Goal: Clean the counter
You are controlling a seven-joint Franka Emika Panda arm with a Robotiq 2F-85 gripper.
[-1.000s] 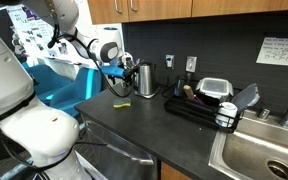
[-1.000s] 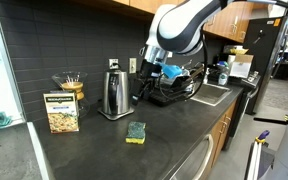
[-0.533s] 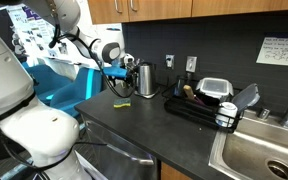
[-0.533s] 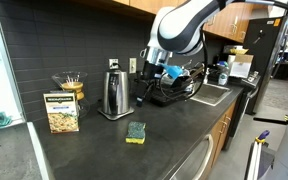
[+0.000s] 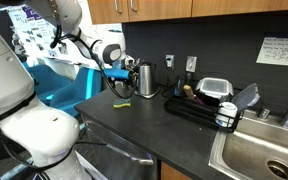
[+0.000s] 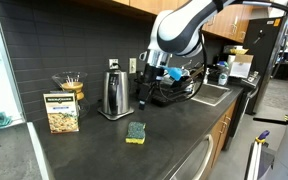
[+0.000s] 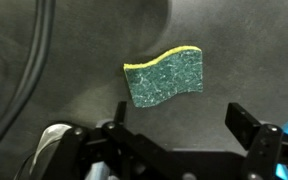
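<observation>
The dark matte counter [image 6: 94, 145] shows in both exterior views [image 5: 154, 125]. A green and yellow sponge [image 6: 136, 131] lies flat on it, also in an exterior view [image 5: 121, 103] and in the wrist view [image 7: 166, 76]. My gripper [image 7: 181, 122] is open and empty, hovering above the counter just short of the sponge. In an exterior view it hangs [image 6: 143, 100] above and behind the sponge, next to the kettle.
A steel kettle [image 6: 113, 92] stands at the back wall. A food box [image 6: 61, 112] and a jar [image 6: 70, 86] stand further along. A black dish rack [image 5: 206, 103] with containers sits beside the steel sink [image 5: 259, 150].
</observation>
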